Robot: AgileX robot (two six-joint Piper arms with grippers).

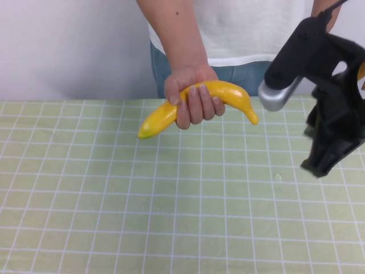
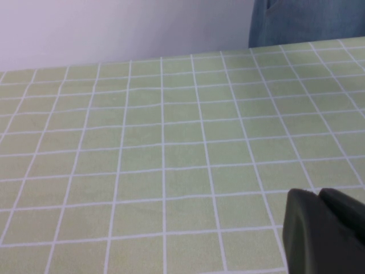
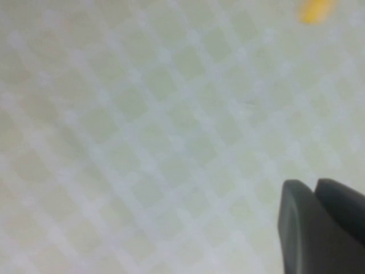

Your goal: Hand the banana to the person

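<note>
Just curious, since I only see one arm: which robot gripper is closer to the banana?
The right gripper, raised just to the right of the banana in the person's hand. The left gripper is over bare tablecloth, no banana near it.

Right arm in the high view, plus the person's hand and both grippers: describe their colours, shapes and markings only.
The right arm is matte black and blocky, with a rounded silver-grey joint cap; its right gripper is black and tapered. No cables or markings show. The left gripper, in its wrist view, is smooth, rounded dark plastic. The person's hand is bare-skinned, forearm sleeveless, under a white T-shirt and blue jeans.
</note>
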